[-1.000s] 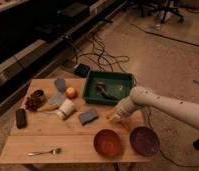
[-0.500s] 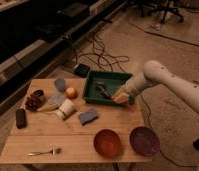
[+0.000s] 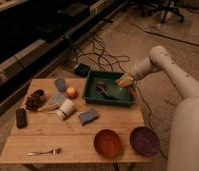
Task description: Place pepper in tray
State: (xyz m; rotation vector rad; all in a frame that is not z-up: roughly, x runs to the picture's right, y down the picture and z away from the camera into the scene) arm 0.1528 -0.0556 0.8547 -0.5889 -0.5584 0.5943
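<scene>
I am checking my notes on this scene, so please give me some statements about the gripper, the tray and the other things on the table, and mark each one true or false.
1. The gripper is at the right rim of the green tray. True.
2. The orange bowl stands inside the tray. False: it stands on the table near the front edge, beside the purple bowl.
3. A fork lies near the front left corner of the table. True.
4. The pepper lies on the table next to the fork. False: the gripper is shut on it at the tray's right rim.
5. A round fruit sits on the table left of the tray. True.
</scene>
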